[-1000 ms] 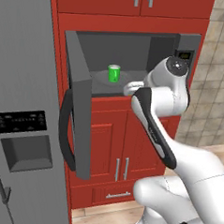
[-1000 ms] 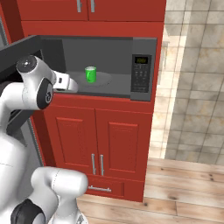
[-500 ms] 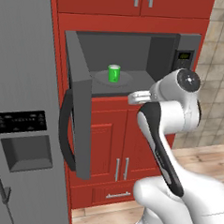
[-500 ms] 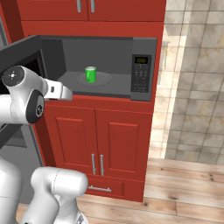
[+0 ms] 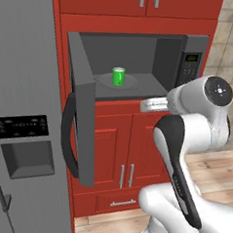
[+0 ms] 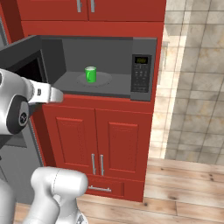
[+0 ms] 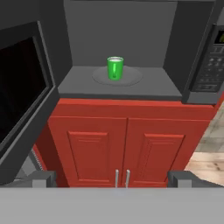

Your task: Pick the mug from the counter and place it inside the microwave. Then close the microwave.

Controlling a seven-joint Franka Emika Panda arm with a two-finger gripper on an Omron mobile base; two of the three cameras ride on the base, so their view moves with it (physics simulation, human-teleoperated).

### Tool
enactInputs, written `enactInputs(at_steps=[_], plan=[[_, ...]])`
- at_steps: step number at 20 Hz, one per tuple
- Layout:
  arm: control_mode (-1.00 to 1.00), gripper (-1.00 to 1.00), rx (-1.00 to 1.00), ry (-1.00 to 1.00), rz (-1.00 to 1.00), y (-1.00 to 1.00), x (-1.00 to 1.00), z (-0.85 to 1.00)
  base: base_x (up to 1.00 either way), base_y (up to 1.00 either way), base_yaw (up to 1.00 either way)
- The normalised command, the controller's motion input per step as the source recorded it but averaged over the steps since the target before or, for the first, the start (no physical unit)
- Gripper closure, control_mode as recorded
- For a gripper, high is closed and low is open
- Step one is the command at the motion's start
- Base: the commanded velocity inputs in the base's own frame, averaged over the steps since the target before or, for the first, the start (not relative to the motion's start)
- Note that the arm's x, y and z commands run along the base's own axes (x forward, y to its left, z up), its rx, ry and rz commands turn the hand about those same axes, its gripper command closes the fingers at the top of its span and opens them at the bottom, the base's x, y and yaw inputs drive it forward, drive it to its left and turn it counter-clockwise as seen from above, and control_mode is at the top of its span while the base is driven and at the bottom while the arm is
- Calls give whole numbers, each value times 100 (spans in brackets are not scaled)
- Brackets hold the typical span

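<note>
The mug [image 5: 119, 76] stands inside the microwave [image 5: 185, 59], its door [image 5: 81, 121] swung open leftward, above the cabinet doors [image 6: 94, 144].

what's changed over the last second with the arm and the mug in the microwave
The gripper has drawn back out of the microwave, away from the mug, with its jaws open and empty. The mug stayed upright on the turntable, and the door stayed wide open.
</note>
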Motion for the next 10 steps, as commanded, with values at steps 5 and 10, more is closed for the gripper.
enactInputs(at_steps=[5,10], plan=[[-100,-100,0,-14,0,0,-60,25,0,0,0],[-100,-100,0,-20,0,0,-60,9,0,0,0]])
